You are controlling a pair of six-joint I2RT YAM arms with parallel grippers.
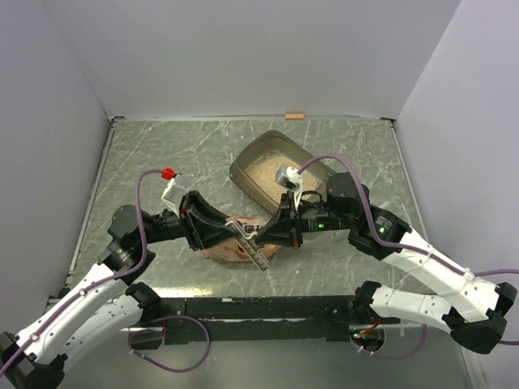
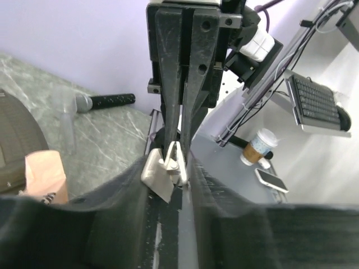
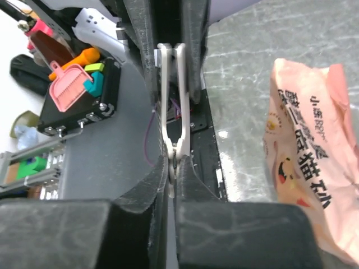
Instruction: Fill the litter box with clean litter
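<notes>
My left gripper (image 1: 241, 232) is letting go of the white clip (image 1: 258, 259) and my right gripper pinches it tight above the pink bag (image 1: 219, 251), and the litter box (image 1: 247, 152) just behind already has litter (image 1: 263, 170) in it, so I think this is the clip step, and the left gripper must let go slowly.

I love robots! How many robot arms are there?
2. The left arm reaches from bottom left, the right arm from bottom right; only the right one still grips the white clip.

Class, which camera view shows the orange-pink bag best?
The right wrist view: the orange-pink bag fills its right side, print readable. The top view shows only a small, mostly hidden part; the left wrist view, just one corner.
</notes>
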